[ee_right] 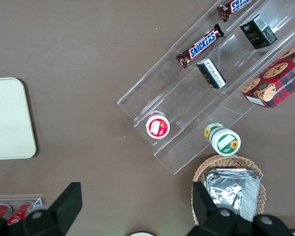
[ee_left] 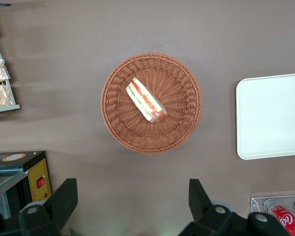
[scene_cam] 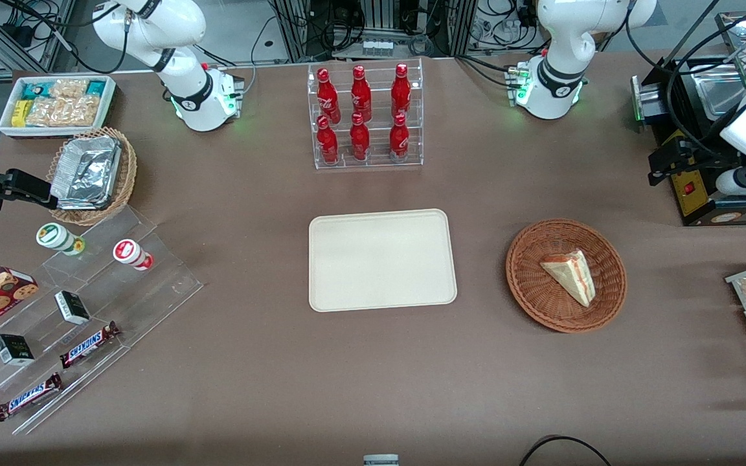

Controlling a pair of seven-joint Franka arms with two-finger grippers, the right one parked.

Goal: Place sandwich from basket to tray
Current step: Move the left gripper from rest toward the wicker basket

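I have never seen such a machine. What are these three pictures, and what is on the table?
Two white robot arms stand at a brown table. One picture looks at them from the front; the other two come from cameras on the arms' wrists. The working arm's gripper hangs open above the table, beside the basket, and holds nothing. The sandwich lies in that round wicker basket. The cream tray beside it holds nothing yet. Nearby are a rack of red bottles, Snickers bars and a foil container.

basket (ee_left: 119, 129) woven wicker, rough; tray (scene_cam: 347, 285) smooth matt plastic; sandwich (ee_left: 146, 101) clear glossy wrap.
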